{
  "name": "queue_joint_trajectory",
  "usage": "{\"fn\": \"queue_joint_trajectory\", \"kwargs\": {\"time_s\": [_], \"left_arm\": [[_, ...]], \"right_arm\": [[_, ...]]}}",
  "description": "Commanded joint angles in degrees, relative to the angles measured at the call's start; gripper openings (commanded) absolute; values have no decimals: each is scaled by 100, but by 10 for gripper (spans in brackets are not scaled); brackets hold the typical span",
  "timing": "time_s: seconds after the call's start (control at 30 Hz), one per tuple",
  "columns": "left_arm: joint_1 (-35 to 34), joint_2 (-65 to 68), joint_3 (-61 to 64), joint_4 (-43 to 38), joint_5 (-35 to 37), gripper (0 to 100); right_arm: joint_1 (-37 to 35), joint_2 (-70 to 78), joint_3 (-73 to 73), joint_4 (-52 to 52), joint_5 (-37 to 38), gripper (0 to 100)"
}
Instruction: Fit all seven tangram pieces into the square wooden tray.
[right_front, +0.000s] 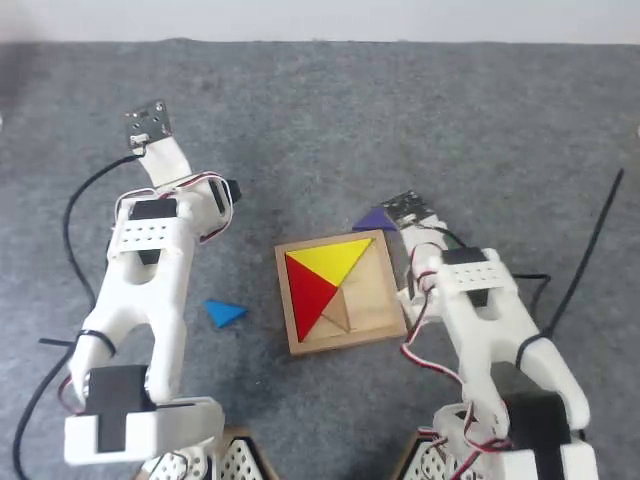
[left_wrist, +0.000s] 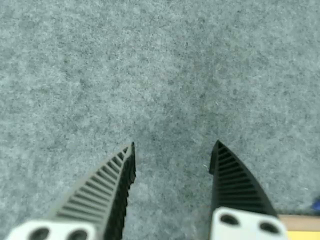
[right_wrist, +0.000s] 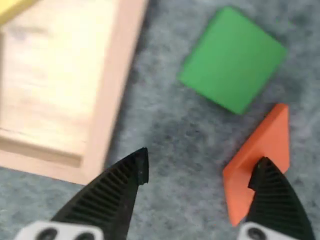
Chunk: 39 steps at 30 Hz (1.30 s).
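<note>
Your right gripper (right_wrist: 202, 156) hangs with its fingers spread wide over the grey counter (right_front: 480, 120), just outside the rim of the tray (right_wrist: 112, 90) on the side facing the counter's right edge. The orange piece (right_wrist: 265, 140) lies flat under that gap, and one fingertip (right_wrist: 272, 195) overlaps its near end; you cannot tell whether it touches. The green square (right_wrist: 232, 57) sits just past the orange piece, near the tray rim and apart from both fingers. In the high view, the tray lies near the middle of the counter with the yellow triangle (right_front: 335, 258) and the red triangle (right_front: 305, 292) seated inside, touching along one edge. The purple piece (right_front: 375, 218) rests on the counter at the tray's far corner. The blue triangle (right_front: 224, 313) lies between the tray and the counter's left edge. Your left gripper (left_wrist: 175, 145) also has its fingers spread, with grey counter between them.
</note>
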Motion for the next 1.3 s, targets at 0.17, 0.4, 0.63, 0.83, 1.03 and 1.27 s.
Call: {"fn": "queue_joint_trajectory", "kwargs": {"time_s": [0.17,0.4,0.63,0.83,1.03,1.27], "left_arm": [[-44,-264,-119,9,-62,239],[-53,-264,-119,9,-62,239],[-53,-264,-119,18,-62,239],[-53,-264,-119,18,-62,239],[-53,-264,-110,18,-62,239],[-53,-264,-84,9,-62,239]], "right_arm": [[690,154,-176,-75,404,314],[1033,198,-185,-75,712,314],[1516,224,-308,-84,1020,314],[1982,699,-738,22,1301,314],[2149,1068,-1134,57,1310,314],[2475,1130,-1284,-75,1495,313]]}}
